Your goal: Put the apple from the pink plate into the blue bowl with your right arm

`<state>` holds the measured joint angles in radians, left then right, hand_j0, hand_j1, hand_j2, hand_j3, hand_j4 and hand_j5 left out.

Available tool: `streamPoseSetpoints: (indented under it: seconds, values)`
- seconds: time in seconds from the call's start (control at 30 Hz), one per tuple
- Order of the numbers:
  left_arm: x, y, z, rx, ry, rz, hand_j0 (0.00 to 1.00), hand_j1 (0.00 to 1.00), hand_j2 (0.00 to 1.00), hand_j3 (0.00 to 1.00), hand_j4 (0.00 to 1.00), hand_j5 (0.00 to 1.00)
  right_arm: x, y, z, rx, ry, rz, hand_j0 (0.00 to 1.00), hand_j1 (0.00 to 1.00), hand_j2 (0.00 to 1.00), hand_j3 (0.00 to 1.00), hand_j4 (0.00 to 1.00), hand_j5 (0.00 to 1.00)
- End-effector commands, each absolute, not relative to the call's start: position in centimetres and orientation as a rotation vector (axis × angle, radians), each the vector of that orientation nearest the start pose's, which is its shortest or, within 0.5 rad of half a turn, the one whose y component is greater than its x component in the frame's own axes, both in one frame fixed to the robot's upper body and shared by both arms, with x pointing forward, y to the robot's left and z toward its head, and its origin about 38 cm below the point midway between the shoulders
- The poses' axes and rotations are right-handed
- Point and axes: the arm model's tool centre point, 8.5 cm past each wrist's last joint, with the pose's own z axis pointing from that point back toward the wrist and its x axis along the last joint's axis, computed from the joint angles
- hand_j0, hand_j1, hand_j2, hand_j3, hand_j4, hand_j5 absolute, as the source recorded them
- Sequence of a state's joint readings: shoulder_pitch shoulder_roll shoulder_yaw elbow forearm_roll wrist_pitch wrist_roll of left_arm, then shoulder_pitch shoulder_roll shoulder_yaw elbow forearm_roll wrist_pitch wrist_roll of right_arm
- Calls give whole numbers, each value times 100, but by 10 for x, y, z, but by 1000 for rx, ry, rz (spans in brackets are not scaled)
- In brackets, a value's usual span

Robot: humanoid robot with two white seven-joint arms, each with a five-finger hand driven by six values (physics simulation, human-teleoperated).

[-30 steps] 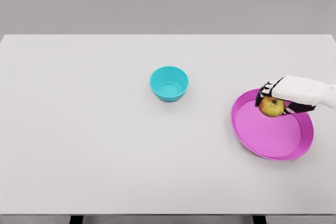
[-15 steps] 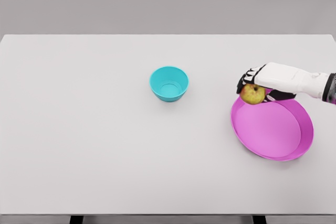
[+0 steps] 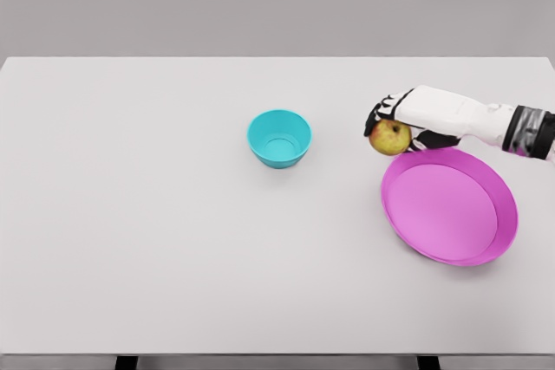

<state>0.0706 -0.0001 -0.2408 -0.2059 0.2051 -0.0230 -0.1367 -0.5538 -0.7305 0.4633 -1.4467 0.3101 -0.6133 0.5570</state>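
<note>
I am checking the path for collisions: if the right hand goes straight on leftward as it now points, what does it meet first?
Probably the blue bowl. The right hand, gripping the apple, points left toward it over bare table; its height is unclear, so it might pass above.

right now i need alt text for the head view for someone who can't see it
The right hand holds a yellow-green apple in its fingers above a white table, just past the left rim of an empty pink plate. A blue bowl sits empty to the apple's left, near the table's middle.

Matt white table (image 3: 156,240), smooth plastic-looking pink plate (image 3: 503,214) and blue bowl (image 3: 278,138), slightly glossy apple (image 3: 389,137)
</note>
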Motion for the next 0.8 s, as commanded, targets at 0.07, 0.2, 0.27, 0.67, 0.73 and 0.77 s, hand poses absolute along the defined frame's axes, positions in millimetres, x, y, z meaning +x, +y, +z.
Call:
streamPoseSetpoints:
  seconds: [0.07,0.2,0.27,0.67,0.73,0.77]
  values:
    - [27,243,-263,-98,-150,-50,100,100,100,100,100,100,438,-285,216,-300,-1597,1918,54,54,54,54,54,54]
    - [26,243,-263,-98,-148,-50,100,100,100,100,100,100,441,-271,216,-292,-1614,1935,54,54,54,54,54,54]
    - [26,243,-263,-98,-148,-50,100,100,100,100,100,100,444,-264,218,-282,-1631,1936,54,54,54,54,54,54]
    - [27,243,-263,-97,-151,-50,100,100,100,100,100,100,459,-231,216,-241,-1646,1969,54,54,54,54,54,54]
    - [26,243,-263,-97,-150,-50,100,100,100,100,100,100,465,-224,215,-241,-1639,1980,54,54,54,54,54,54]
    - [26,243,-263,-98,-148,-50,100,100,100,100,100,100,466,-224,214,-240,-1633,1978,54,54,54,54,54,54]
